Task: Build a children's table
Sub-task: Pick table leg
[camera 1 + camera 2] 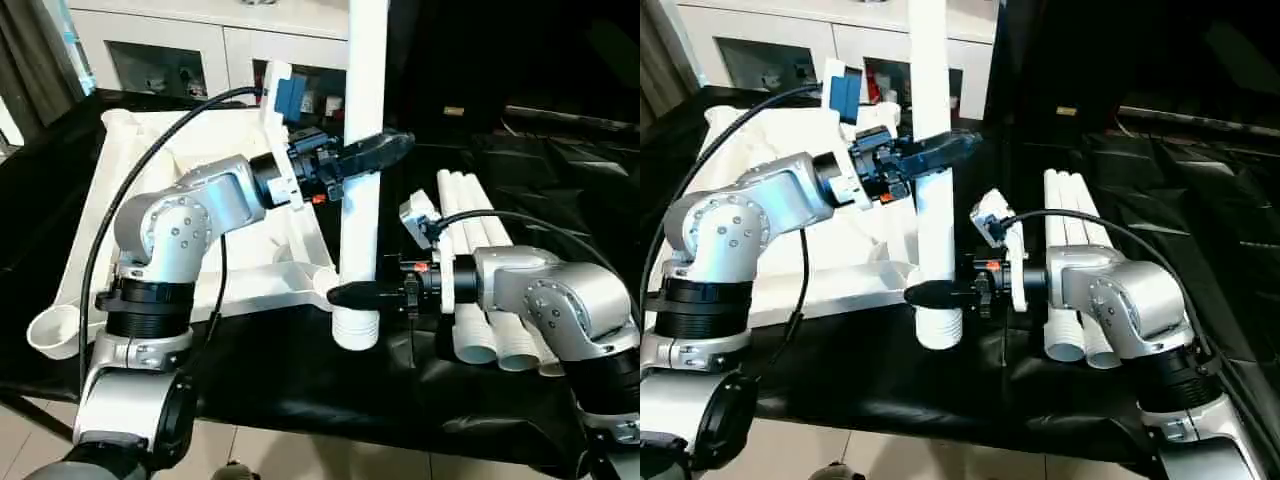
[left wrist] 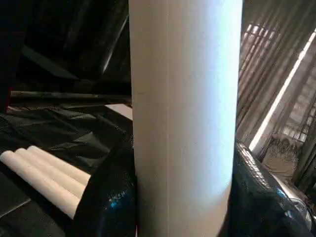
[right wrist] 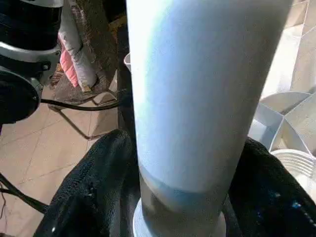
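Note:
One white table leg [image 1: 362, 100] stands upright over the black-covered table. Its ribbed lower end [image 1: 355, 332] sits just beside the near right corner socket [image 1: 322, 282] of the upturned white table top [image 1: 130, 180]. My left gripper [image 1: 385, 150] is shut on the leg about halfway up, with a finger [image 2: 106, 202] pressed to each side. My right gripper [image 1: 345, 295] grips the same leg low down, just above the ribbed end, its fingers [image 3: 94, 192] hugging both sides.
Three more white legs [image 1: 480, 220] lie side by side on the black cover to the right. Another round socket [image 1: 55, 330] marks the top's near left corner. A white cabinet [image 1: 180, 40] with shelves stands behind the table.

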`<state>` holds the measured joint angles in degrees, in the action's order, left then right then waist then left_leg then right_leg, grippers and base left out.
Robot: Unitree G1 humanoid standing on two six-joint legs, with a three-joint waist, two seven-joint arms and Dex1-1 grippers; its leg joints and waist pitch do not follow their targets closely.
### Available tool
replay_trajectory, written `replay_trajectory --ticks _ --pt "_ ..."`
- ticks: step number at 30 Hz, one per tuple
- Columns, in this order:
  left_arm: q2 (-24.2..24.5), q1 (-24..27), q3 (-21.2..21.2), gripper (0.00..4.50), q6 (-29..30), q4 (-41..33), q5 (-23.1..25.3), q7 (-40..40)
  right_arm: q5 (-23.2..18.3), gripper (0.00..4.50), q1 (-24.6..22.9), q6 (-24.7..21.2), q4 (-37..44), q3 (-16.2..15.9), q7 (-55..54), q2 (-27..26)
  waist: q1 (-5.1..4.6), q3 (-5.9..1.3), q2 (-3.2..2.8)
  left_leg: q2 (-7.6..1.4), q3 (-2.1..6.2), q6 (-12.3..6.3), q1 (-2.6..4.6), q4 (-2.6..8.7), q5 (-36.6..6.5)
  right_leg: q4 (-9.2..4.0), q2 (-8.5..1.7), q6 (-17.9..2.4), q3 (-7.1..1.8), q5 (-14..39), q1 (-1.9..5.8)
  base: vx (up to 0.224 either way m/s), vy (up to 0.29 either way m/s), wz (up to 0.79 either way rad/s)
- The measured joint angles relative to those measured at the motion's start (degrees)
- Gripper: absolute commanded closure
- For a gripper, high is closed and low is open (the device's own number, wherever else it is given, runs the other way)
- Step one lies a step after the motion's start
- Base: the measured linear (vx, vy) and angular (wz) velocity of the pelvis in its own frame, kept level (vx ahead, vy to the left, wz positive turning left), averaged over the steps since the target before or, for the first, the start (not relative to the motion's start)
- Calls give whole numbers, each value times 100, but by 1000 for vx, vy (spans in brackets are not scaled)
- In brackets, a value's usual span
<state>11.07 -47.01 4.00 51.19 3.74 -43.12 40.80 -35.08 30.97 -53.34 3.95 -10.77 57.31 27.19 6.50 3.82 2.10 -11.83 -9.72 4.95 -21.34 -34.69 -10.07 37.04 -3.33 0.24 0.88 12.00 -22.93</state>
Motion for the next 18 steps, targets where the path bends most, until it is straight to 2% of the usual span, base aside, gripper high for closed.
replay_trajectory --ticks 18 --pt "26 0 -3 273 73 -17 -107 95 93 153 0 0 -121 -77 -132 -139 0 0 0 0 0 0 0 0 0 0 0 0 0 0 0 0 0 0"
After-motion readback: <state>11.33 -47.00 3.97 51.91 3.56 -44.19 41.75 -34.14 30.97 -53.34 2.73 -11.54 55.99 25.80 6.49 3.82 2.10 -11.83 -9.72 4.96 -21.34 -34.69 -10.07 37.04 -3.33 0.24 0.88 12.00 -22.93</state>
